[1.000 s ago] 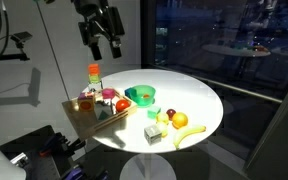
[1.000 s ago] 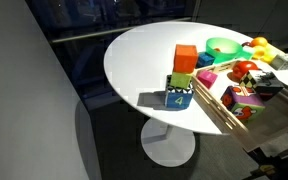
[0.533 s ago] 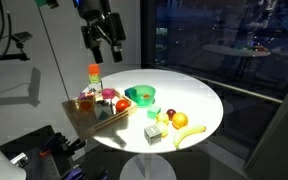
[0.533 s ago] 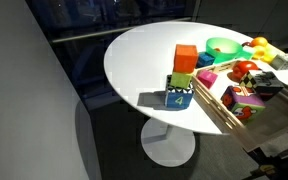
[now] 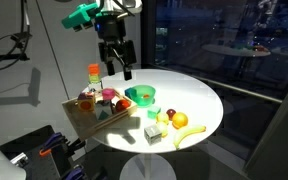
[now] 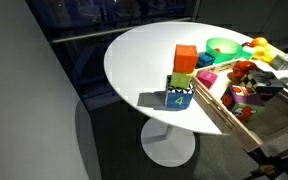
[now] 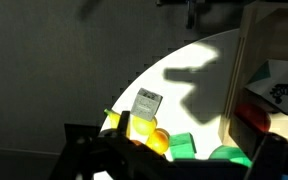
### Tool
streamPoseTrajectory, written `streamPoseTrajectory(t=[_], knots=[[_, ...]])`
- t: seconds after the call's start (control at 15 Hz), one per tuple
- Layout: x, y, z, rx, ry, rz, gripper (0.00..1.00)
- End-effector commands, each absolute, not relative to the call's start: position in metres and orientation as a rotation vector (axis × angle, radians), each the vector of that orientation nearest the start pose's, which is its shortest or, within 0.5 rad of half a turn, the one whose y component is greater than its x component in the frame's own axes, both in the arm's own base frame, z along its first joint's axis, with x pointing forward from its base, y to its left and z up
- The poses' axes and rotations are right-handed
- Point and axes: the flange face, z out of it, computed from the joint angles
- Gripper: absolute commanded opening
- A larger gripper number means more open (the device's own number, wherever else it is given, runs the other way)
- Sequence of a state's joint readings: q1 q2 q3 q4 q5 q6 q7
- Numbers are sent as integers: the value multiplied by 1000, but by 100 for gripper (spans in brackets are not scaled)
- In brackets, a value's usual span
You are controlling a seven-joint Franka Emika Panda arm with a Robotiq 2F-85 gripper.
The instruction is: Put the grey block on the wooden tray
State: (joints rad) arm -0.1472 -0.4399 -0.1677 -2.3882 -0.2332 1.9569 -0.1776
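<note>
The grey block is a small whitish cube on the round white table, near the front, beside small round fruits and a banana. It also shows in the wrist view, next to a yellow fruit and an orange. The wooden tray sits at the table's edge and holds several toys; its rim also shows in an exterior view and in the wrist view. My gripper hangs open and empty above the table between the tray and the green bowl, well away from the block.
An orange block is stacked on a green one on top of a blue number block next to the tray. This stack stands at the tray's back. A dark window lies behind the table.
My gripper has come down and moved sideways from high above the tray to a spot near the green bowl. The objects on the table have not moved.
</note>
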Motion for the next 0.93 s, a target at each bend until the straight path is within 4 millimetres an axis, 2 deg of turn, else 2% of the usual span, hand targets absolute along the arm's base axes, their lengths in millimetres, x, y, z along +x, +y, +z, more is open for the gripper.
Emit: streamPoseTrajectory(t=[0.0,0.4,0.87], knots=[[414,-159,467,-3203,168,12,100],[440,-180,437,-3117,308,-35,100],[468,-196,383,-3127,443,-88,100]])
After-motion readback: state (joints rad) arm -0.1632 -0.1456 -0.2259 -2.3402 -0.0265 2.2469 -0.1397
